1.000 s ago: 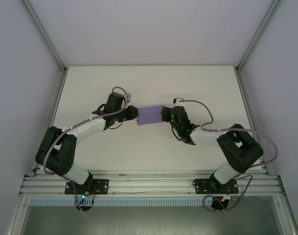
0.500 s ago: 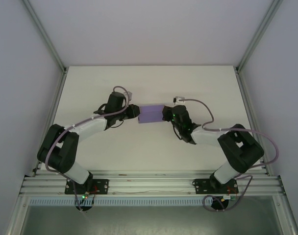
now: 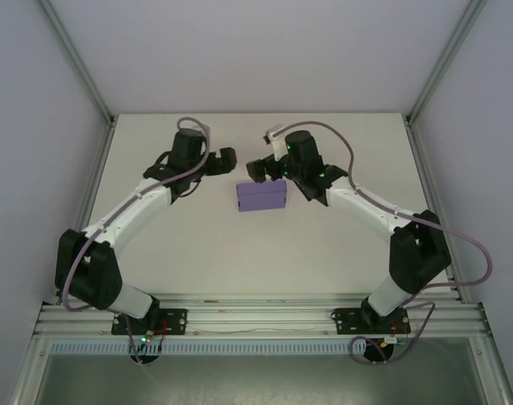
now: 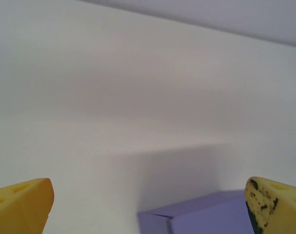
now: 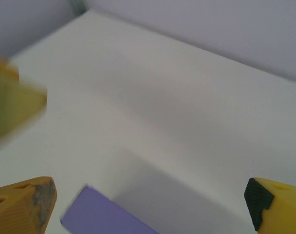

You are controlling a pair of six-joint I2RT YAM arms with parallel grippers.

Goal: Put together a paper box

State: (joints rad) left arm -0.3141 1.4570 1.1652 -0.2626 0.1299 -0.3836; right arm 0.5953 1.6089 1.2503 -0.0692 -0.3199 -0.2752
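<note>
1. While the white table is the biggest thing in sight, the left arm and right arm come next, both reaching toward its far middle and bending in toward each other.
2. Folded into a small lavender block, the paper box lies flat on the table. It sits just to the base side of both grippers, between them and touching neither.
3. The left gripper is spread wide and holds nothing. The right gripper is the same, and its yellow pads sit at the far edges of its wrist view.
4. The box is probably very light, thin-walled and easy to crush, and likely to slide on the smooth tabletop. The best hold looks to be across its two short ends or near the corners, where the folds stiffen it, with a gentle squeeze.
5. Each wrist view cuts the box off at the bottom edge, so only a corner shows.
6. I cannot tell whether its end flaps are fully tucked.
7. A blurred yellow wedge at the left of the right wrist view may be the other gripper's finger, but it is too smeared to be sure.
</note>
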